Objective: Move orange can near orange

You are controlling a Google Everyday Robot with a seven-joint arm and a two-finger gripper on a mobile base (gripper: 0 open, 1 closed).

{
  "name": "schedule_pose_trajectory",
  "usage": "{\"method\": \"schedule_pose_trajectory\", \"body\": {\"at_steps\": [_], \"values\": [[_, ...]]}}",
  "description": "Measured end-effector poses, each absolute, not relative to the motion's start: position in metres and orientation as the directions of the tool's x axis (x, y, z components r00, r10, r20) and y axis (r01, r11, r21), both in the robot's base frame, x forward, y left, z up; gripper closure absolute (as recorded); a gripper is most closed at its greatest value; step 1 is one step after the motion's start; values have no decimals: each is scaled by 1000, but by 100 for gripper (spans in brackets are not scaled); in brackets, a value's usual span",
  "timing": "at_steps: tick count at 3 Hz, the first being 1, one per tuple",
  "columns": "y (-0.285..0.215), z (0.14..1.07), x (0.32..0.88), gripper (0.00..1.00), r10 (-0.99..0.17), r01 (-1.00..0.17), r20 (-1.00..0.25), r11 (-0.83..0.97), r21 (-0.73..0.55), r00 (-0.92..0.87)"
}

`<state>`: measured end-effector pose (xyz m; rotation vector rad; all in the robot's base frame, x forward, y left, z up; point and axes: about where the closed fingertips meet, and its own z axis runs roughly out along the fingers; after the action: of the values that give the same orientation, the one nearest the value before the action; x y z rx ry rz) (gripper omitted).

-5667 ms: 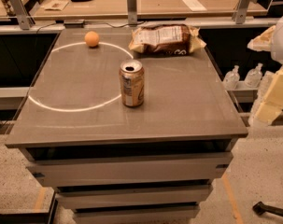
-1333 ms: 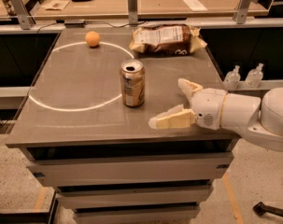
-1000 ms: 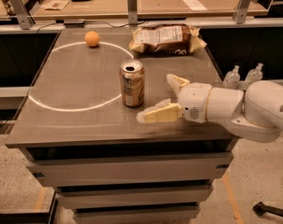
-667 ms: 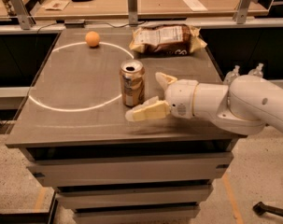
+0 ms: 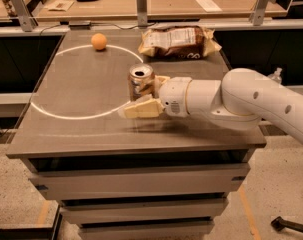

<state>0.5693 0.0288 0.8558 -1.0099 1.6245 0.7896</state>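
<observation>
Grey table [image 5: 81, 129] carries orange can [image 5: 140, 80], orange [image 5: 99, 41], chip bag [image 5: 178, 40] (jaws apart at the can).

Lab or workshop setting: a grey drawer desk [image 5: 81, 94], long wooden workbenches [image 5: 111, 6] with metal posts [image 5: 141, 1] behind it, and a robot pincer [image 5: 148, 95] reaching over the desk's middle.

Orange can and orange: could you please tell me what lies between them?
Camera view: only bare tabletop with a white line between orange can and orange; the open hand straddles the can.
</observation>
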Motion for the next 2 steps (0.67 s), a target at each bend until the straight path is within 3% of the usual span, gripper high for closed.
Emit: {"method": "schedule_pose_trajectory", "body": {"at_steps": [2], "values": [[31,858,584,65,-247,-894,-959,448,12,-137]]}}
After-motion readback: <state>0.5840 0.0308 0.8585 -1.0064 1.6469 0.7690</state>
